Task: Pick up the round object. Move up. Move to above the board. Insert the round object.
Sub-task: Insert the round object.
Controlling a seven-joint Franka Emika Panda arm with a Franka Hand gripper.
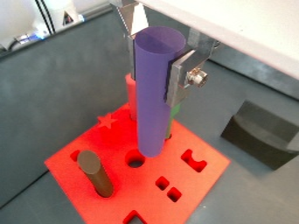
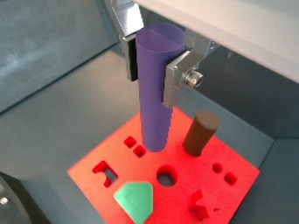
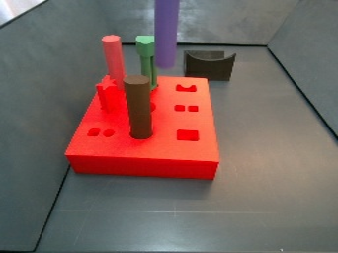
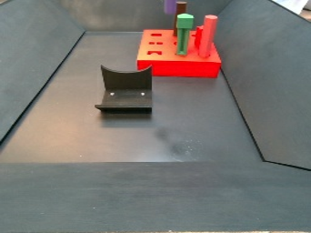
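The gripper (image 1: 156, 54) is clamped on the round object (image 1: 155, 92), its silver fingers (image 2: 179, 77) pressing the purple peg's upper part, and the peg hangs upright over the board (image 1: 87, 144). Pickup, lift and carry look done; insertion remains. The peg's lower end sits near a round hole (image 1: 135, 161), though it is still above the board and has not entered. In a side view the peg (image 3: 168, 20) rises behind the dark brown peg (image 3: 137, 107).

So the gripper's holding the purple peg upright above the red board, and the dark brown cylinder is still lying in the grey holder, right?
Not quite. The gripper holds the purple peg above the red board, but the dark brown cylinder stands upright in the board, as a side view shows. The grey holder is empty.
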